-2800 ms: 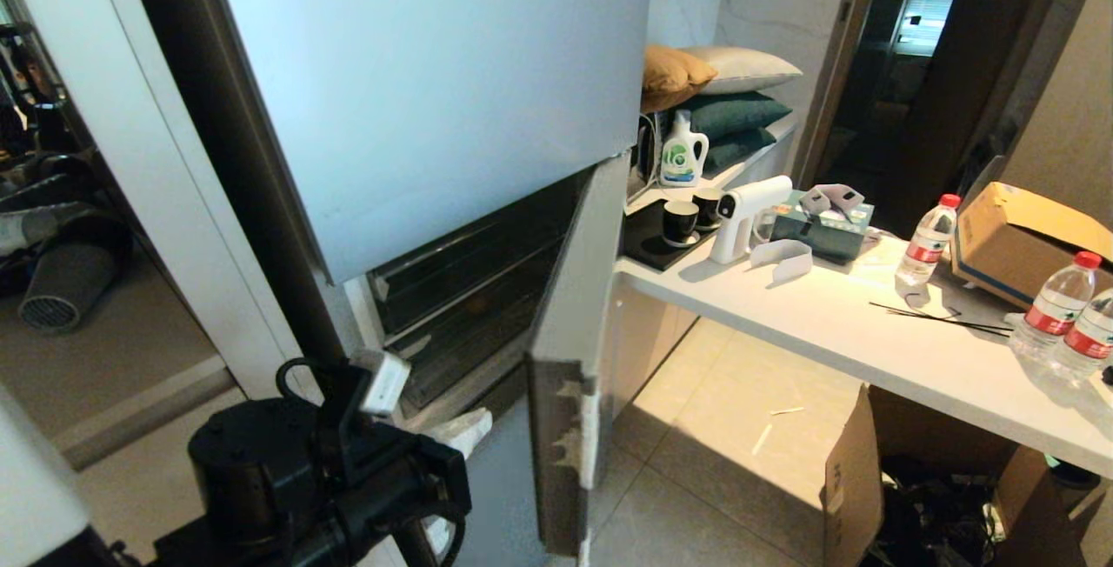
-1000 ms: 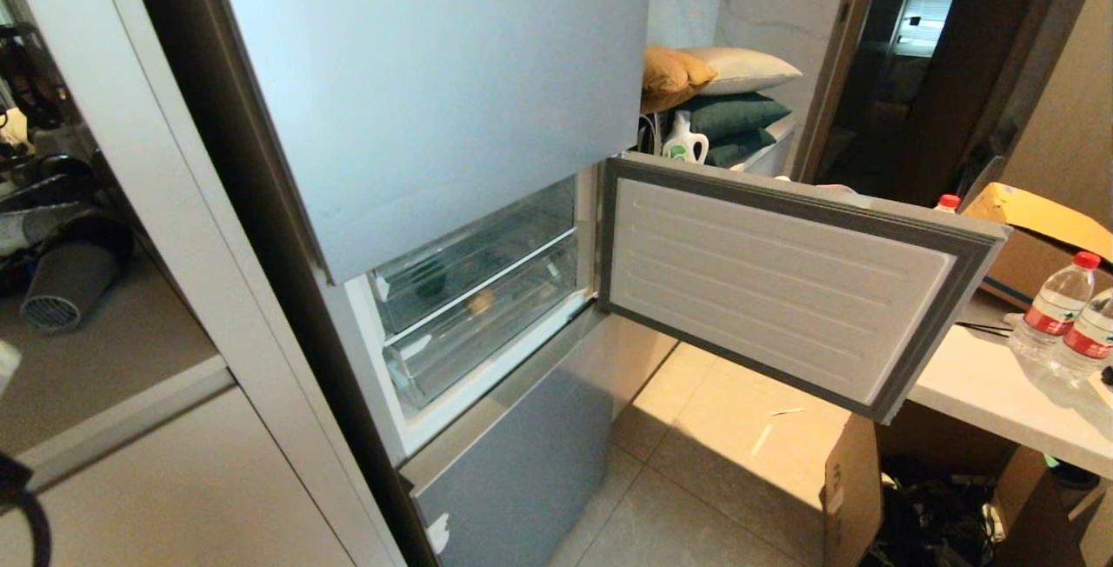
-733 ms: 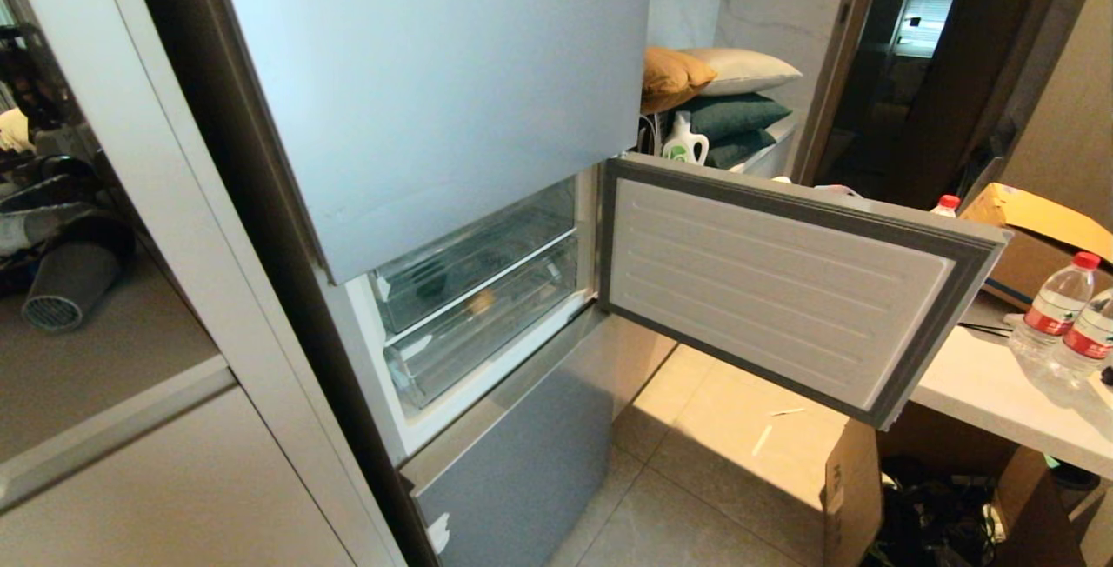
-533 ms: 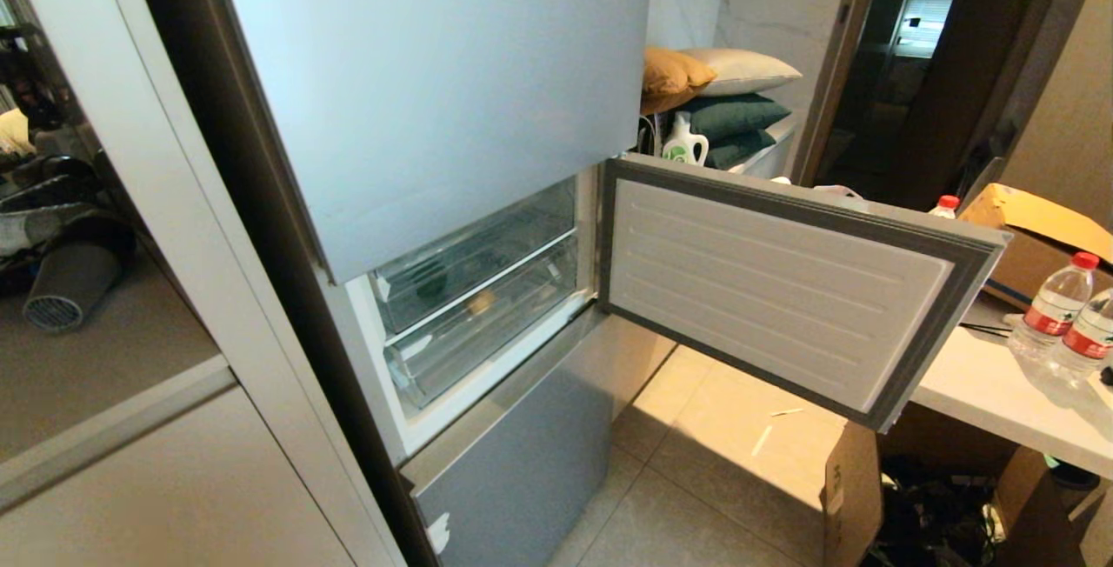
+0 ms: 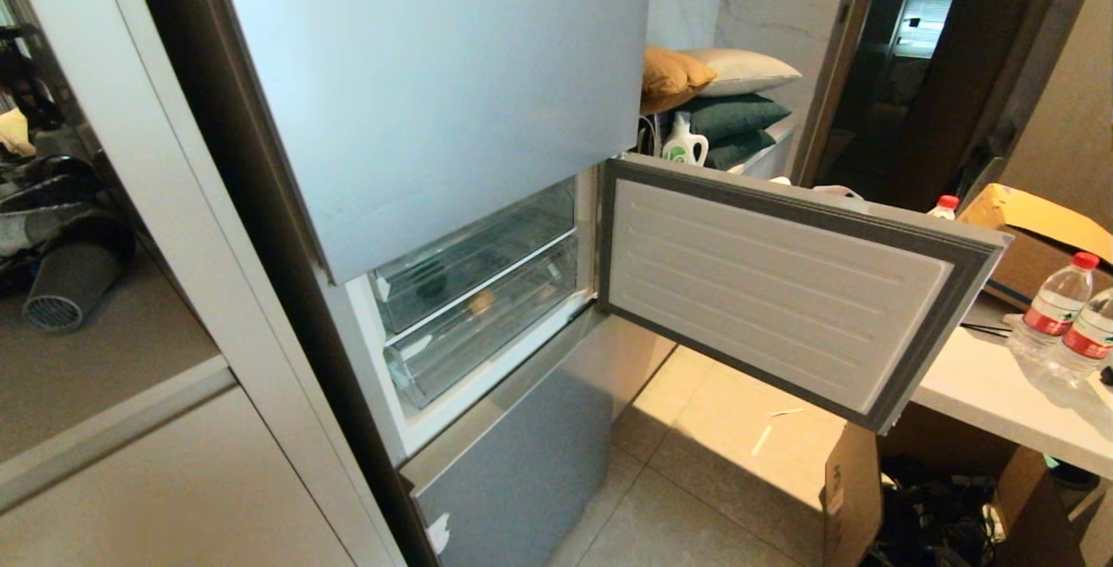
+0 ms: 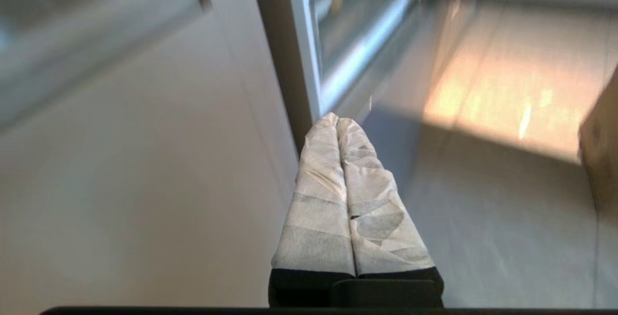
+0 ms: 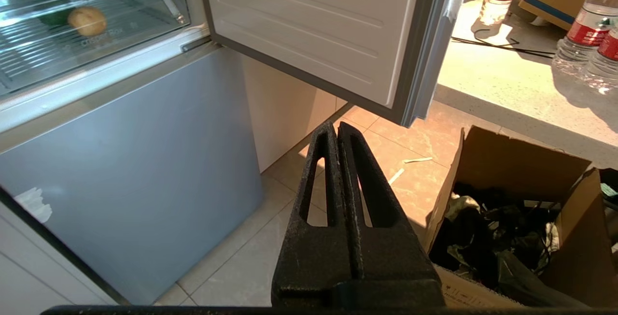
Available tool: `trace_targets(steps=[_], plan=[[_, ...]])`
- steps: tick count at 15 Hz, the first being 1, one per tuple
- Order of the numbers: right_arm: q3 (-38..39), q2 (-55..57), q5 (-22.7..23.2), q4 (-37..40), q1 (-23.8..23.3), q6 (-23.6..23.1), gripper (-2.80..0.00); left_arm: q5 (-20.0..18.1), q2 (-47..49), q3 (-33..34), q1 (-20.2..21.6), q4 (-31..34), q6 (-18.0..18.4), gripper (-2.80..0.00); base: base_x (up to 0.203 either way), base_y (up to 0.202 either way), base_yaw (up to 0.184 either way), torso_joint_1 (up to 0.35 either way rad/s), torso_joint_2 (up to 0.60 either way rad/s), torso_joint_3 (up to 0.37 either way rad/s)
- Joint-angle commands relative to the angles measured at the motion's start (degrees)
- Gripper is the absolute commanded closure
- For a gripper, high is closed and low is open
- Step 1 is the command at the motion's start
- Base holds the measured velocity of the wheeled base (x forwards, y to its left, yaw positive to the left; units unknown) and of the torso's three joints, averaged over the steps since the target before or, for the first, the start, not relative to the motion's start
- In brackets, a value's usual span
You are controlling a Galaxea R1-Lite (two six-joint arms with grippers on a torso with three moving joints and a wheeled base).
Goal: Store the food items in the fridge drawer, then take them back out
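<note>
**Kitchen corner: fridge compartment standing open**

Tiled floor (image 5: pixel 696 480), counter (image 5: pixel 991 384) at 3 o'clock. Middle fridge door (image 5: pixel 783 289) is swinging wide, giving access to the clear drawers (image 5: pixel 478 289). Golden lump (image 7: pixel 87 20) and green pepper (image 7: pixel 50 13) are lying inside, pepper largely hidden. Left gripper (image 6: pixel 338 121) and right gripper (image 7: pixel 336 128) are hanging closed, empty, outside head view.

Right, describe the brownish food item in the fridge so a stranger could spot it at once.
Find the tall silver-blue fridge and its middle door, swung open to the right. Behind it sit clear drawers; the golden-brown roundish lump lies inside them. Unlike the dark green pepper right beside it, it is pale, matte and potato-like.
</note>
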Motion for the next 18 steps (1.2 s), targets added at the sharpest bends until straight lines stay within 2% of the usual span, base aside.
trace_targets(steps=[1, 4, 6, 8, 18], plan=[[0.01, 0.09, -0.04, -0.01, 0.02, -0.01, 0.00, -0.89, -1.14, 1.79, 0.04, -3.56, -0.10, 0.00, 0.000, 0.000, 0.000, 0.000, 0.00, 0.000], [0.01, 0.09, -0.04, -0.01, 0.02, 0.11, 0.00, -0.42, -1.14, 1.79, 0.04, -3.29, -1.59, 0.00, 0.000, 0.000, 0.000, 0.000, 0.00, 0.000], [0.01, 0.09, -0.04, -0.01, 0.02, 0.02, 0.00, 1.87, -1.14, 1.79, 0.04, -3.51, -5.41, 0.00, 0.000, 0.000, 0.000, 0.000, 0.00, 0.000], [0.01, 0.09, -0.04, -0.01, 0.02, 0.11, 0.00, 2.42, -1.14, 1.79, 0.04, -3.64, -7.94, 0.00, 0.000, 0.000, 0.000, -0.071, 0.18, 0.083], [0.01, 0.09, -0.04, -0.01, 0.02, 0.11, 0.00, 2.42, -1.14, 1.79, 0.04, -3.56, -7.94, 0.00, 0.000, 0.000, 0.000, -0.092, 0.20, 0.107]])
